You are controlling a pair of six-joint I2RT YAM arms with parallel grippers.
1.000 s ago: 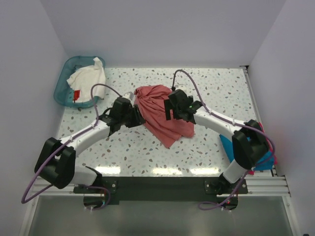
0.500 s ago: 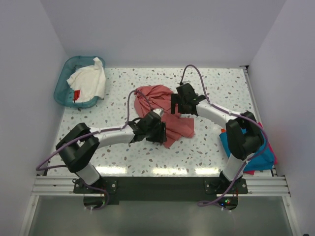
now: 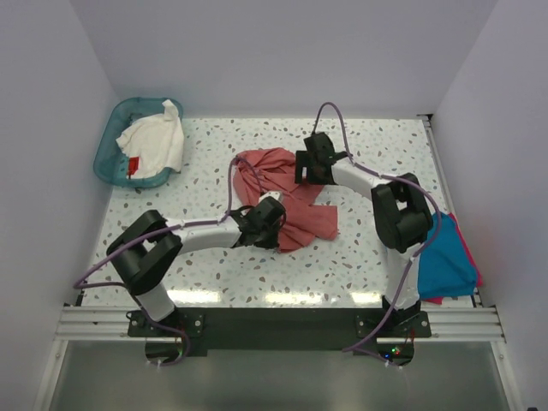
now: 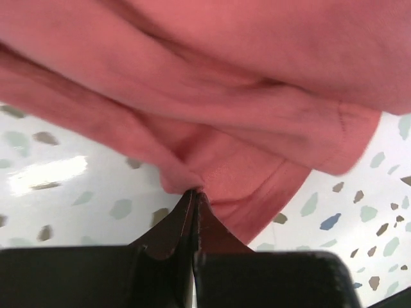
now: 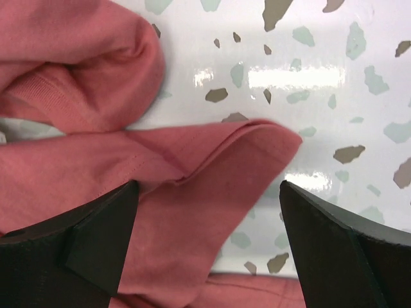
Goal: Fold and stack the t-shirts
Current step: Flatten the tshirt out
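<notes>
**Salmon-red t-shirt, pinched at one fold**

Top view: salmon-red t-shirt (image 3: 291,201) lies crumpled mid-table (image 3: 385,145). White t-shirt (image 3: 154,141) is heaped in the teal basket (image 3: 107,150), far left. Folded teal-blue t-shirt (image 3: 445,261) lies over the pinkish-red t-shirt (image 3: 437,300), right edge.

Left wrist: left gripper (image 4: 194,194) is clenched on a soft, stitched fold of the salmon cloth.

Right wrist: right gripper (image 5: 207,192) is spread wide over a doubled hem on glossy speckled terrazzo.

I'm looking into a lab test cell — plain white walls (image 3: 282,60) boxing a speckled table (image 3: 214,265), a metal rail (image 3: 467,322) at its near edge.
</notes>
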